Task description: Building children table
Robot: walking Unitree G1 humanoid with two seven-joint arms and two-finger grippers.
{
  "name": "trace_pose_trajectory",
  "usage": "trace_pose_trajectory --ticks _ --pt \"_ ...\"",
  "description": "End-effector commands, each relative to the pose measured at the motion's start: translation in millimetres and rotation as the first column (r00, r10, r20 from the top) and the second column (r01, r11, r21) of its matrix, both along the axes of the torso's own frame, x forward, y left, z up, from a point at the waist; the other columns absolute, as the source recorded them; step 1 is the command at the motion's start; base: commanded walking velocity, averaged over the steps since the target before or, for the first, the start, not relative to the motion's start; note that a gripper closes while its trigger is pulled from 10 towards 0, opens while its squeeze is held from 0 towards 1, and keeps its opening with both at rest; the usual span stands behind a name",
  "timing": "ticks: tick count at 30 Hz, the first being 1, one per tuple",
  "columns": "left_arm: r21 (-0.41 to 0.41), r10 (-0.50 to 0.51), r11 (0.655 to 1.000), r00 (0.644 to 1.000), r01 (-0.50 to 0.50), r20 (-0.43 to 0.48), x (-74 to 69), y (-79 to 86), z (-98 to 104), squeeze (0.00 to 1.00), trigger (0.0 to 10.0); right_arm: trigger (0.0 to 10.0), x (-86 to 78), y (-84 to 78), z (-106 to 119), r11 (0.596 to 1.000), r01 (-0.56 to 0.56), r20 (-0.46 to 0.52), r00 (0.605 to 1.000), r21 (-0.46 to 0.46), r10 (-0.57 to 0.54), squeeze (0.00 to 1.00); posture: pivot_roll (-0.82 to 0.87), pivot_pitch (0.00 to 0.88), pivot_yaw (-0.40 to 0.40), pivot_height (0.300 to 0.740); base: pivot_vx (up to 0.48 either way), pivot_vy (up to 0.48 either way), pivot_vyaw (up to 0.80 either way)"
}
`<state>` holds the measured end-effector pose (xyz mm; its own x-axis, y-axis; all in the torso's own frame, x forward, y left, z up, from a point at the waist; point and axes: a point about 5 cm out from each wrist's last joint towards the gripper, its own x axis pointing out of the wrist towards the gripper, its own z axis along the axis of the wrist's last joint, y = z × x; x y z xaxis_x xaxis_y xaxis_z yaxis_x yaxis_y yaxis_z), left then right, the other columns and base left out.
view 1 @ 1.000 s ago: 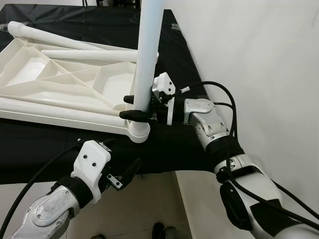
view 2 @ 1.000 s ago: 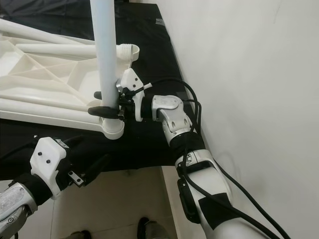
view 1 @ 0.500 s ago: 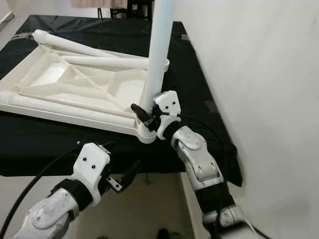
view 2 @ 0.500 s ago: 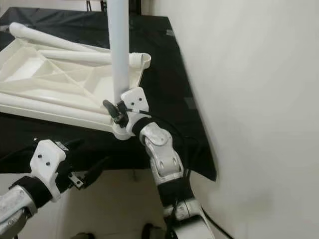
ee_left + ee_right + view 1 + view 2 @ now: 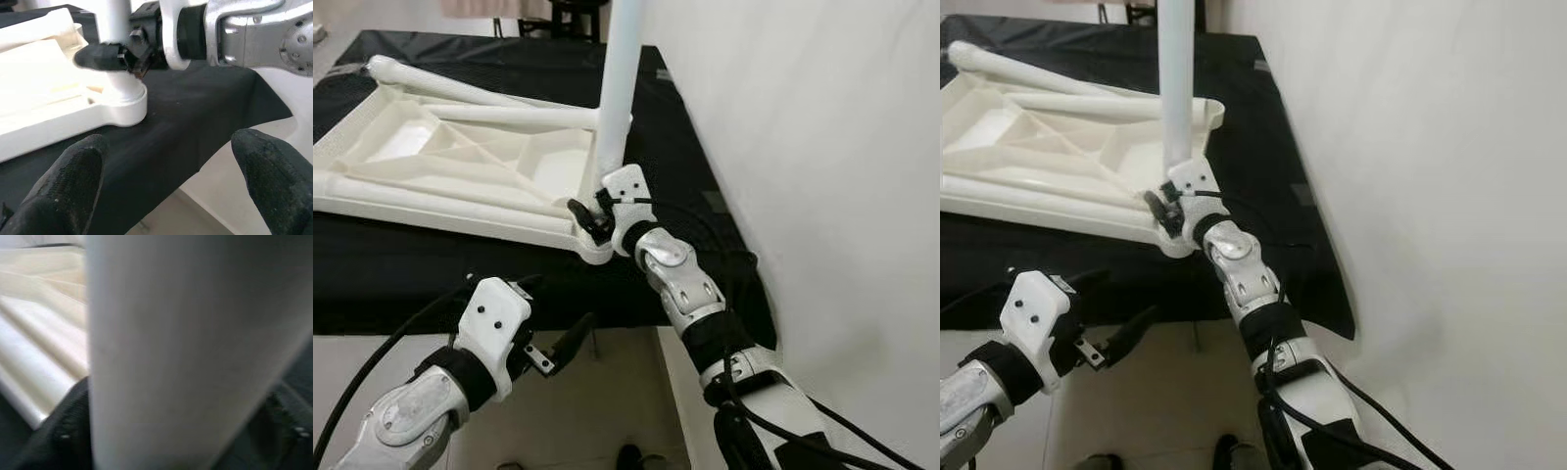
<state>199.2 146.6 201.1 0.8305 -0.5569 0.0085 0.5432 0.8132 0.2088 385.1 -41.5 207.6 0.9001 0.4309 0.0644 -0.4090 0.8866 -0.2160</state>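
A white table top [image 5: 460,171] lies upside down on a black cloth [image 5: 431,279] spread over a work surface, its ribbed underside facing up. One white leg [image 5: 619,88] stands upright in the round socket [image 5: 597,247] at the near right corner of the table top, rising out of the top of the head views. The right gripper [image 5: 592,217] clamps this leg just above the socket, its black fingers [image 5: 98,53] closed around the tube on both sides; in the right wrist view the leg [image 5: 195,347] sits right up against the camera. The silver right arm [image 5: 680,289] reaches in from the near right, crossing the edge of the cloth.

Three more white legs lie flat on the table top: one [image 5: 460,90] along the far edge, one [image 5: 524,115] just nearer than it, ending at the far right corner, and one [image 5: 431,196] along the near edge, running toward the socket.

The left gripper [image 5: 563,345] is held at the near edge of the cloth, well apart from the table top, its fingers [image 5: 73,181] spread wide and holding nothing. Its wrist view looks across and slightly down at the socket and the right gripper's grip on the leg.

A plain white wall [image 5: 822,147] runs along the right side, and pale floor [image 5: 607,411] lies below the cloth.
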Motion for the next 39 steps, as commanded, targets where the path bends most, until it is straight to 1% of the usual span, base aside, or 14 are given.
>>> trace_pose_trajectory --ticks 1,2,3,6,7,11,14,16,17,19,21,25,29,39 --pt "-0.008 -0.006 1.000 1.000 0.006 -0.006 -2.2 -2.0 -2 0.00 10.0 10.0 7.8 -27.2 5 0.990 0.141 0.025 0.990 -0.002 -0.141 1.00 0.17 0.220 -0.154 0.740 0.000 0.000 0.00" --pt "-0.009 -0.005 1.000 1.000 0.005 -0.007 -2.3 -1.9 -2 0.00 10.0 10.0 9.7 -37.5 4 0.984 0.180 0.034 0.983 -0.014 -0.180 0.89 0.16 0.225 -0.152 0.740 0.000 0.000 0.00" --pt "-0.009 -0.005 1.000 1.000 0.005 -0.007 -2.3 -1.8 -2 0.00 10.0 10.0 10.8 -43.9 4 0.979 0.202 0.040 0.979 -0.021 -0.201 0.59 0.16 0.225 -0.152 0.740 0.000 0.000 0.00" --pt "-0.011 -0.008 1.000 1.000 0.007 -0.009 -2.4 -2.3 -2 0.00 10.0 10.0 12.6 -52.1 3 0.973 0.227 0.042 0.973 -0.030 -0.226 0.59 0.15 0.228 -0.150 0.740 0.000 0.000 0.00" --pt "-0.014 -0.013 1.000 1.000 0.013 -0.013 -2.6 -3.3 -2 0.00 10.0 10.0 13.9 -62.9 1 0.965 0.258 0.044 0.966 -0.046 -0.256 0.00 0.15 0.231 -0.146 0.740 0.000 0.000 0.00" --pt "-0.018 -0.024 1.000 1.000 0.024 -0.020 -3.3 -5.7 -3 0.00 10.0 10.0 16.9 -94.6 -5 0.929 0.363 0.049 0.932 -0.078 -0.360 0.00 0.15 0.238 -0.145 0.740 0.000 0.000 0.00" --pt "-0.016 -0.025 1.000 0.999 0.025 -0.021 -3.9 -5.7 -3 0.00 10.0 10.0 19.7 -104.5 -2 0.907 0.418 0.050 0.908 -0.044 -0.416 0.00 0.15 0.242 -0.145 0.740 0.000 0.000 0.00" --pt "-0.016 -0.025 1.000 0.999 0.025 -0.021 -3.9 -5.7 -3 0.00 10.0 10.0 19.7 -104.5 -2 0.907 0.418 0.050 0.908 -0.044 -0.416 0.00 0.15 0.242 -0.145 0.740 0.000 0.000 0.00" --pt "-0.010 -0.016 1.000 1.000 0.016 -0.021 -4.5 -4.3 -3 0.00 10.0 10.0 20.0 -90.4 5 0.933 0.359 0.062 0.931 0.015 -0.359 0.00 0.16 0.248 -0.145 0.740 0.000 0.000 0.00" --pt "-0.010 -0.016 1.000 1.000 0.016 -0.021 -4.5 -4.3 -3 0.00 10.0 10.0 20.0 -90.4 5 0.933 0.359 0.062 0.931 0.015 -0.359 0.00 0.16 0.248 -0.145 0.740 0.000 0.000 0.00" --pt "-0.009 -0.008 1.000 1.000 0.008 -0.021 -4.6 -3.1 -3 0.00 10.0 10.0 16.9 -79.5 4 0.954 0.295 0.055 0.953 0.044 -0.297 0.00 0.15 0.251 -0.145 0.740 0.000 0.000 0.00" --pt "-0.005 0.014 1.000 1.000 -0.014 -0.022 -4.1 0.2 -5 0.00 10.0 10.0 0.5 -65.2 -12 0.982 0.162 0.015 0.986 0.096 -0.164 0.00 0.14 0.262 -0.133 0.740 0.000 0.000 0.00" --pt "-0.006 0.066 0.998 0.998 -0.066 -0.015 0.2 5.3 -6 0.00 10.0 10.0 -20.1 -71.8 -29 0.982 0.136 -0.003 0.991 0.131 -0.136 0.00 0.12 0.266 -0.126 0.740 0.000 0.000 0.00" --pt "0.006 0.211 0.977 0.977 -0.211 0.023 14.8 19.6 -6 0.00 10.0 10.0 -44.9 -96.1 -30 0.969 0.167 0.021 0.985 0.181 -0.174 0.00 0.10 0.258 -0.103 0.740 0.000 0.000 0.00"
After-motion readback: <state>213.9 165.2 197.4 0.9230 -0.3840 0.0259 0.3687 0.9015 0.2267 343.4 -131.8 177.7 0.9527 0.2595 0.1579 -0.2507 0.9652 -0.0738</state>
